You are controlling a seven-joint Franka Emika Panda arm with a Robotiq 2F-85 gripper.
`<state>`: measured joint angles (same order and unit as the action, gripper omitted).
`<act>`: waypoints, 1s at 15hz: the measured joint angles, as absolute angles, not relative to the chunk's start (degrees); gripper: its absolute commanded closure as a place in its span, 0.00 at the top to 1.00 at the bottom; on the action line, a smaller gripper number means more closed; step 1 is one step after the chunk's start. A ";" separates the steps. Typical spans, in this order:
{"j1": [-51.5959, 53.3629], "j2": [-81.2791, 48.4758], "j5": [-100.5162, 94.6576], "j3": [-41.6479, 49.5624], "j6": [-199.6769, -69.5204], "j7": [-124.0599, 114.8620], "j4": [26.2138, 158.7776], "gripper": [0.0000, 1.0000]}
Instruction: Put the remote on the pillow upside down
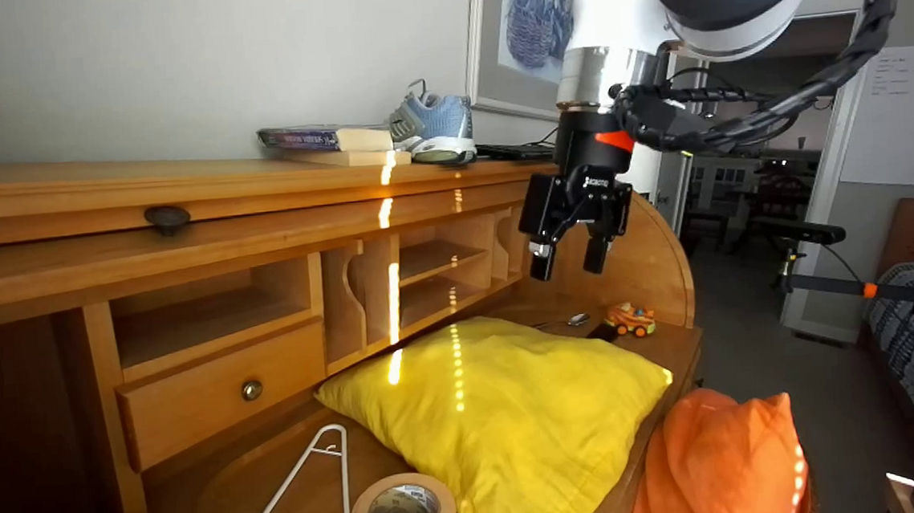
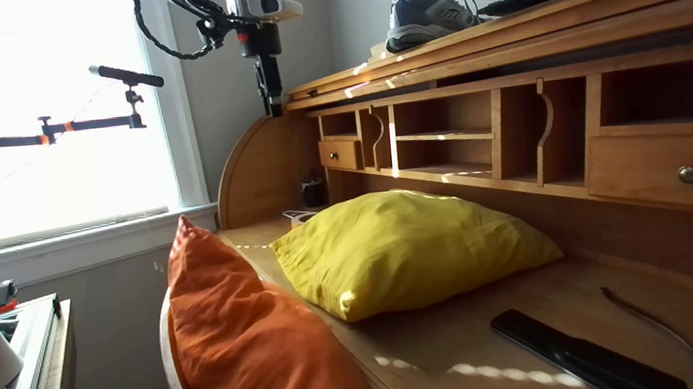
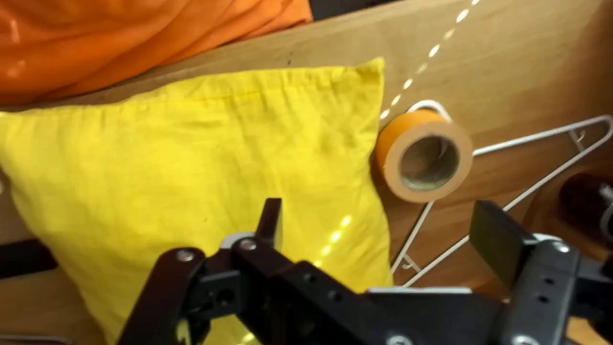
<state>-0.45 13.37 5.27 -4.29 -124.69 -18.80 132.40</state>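
The wooden desk (image 2: 444, 341) is extending below the fingers (image 3: 498, 239); one drawer (image 2: 641, 171) is concealing its interior, and a shelf (image 2: 444, 136) is dividing an open compartment. The yellow pillow (image 3: 215, 158) is lying on the desktop, well below the fingers. The orange cloth bundle (image 2: 252, 338) is resting at the desk's edge, to one side of the fingers. The gripper (image 1: 569, 261) is hanging in the air, its fingers released and standing wide apart. A white hanger (image 3: 531, 139) is lying below the fingers. The remote (image 2: 585, 355) is resting on the desktop, off the pillow, well apart from the fingers, past the pillow's side opposite the hanger. A dark container (image 2: 314, 194) is standing past the hanger from the fingers; its contents are escaping identification. A tape roll (image 3: 392, 136) is sitting just beside the pillow, below the fingers. A spoon (image 1: 579, 319) is lying near the remote.
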 measured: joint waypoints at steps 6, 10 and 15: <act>-7.32 12.62 -5.66 -1.74 -135.36 -27.01 133.51 1.00; -11.46 11.94 -8.54 0.36 -141.49 -34.10 134.66 1.00; -16.49 11.71 -11.79 3.41 -148.81 -40.46 136.34 1.00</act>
<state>-16.49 11.71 -11.79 3.41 -148.81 -40.46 136.34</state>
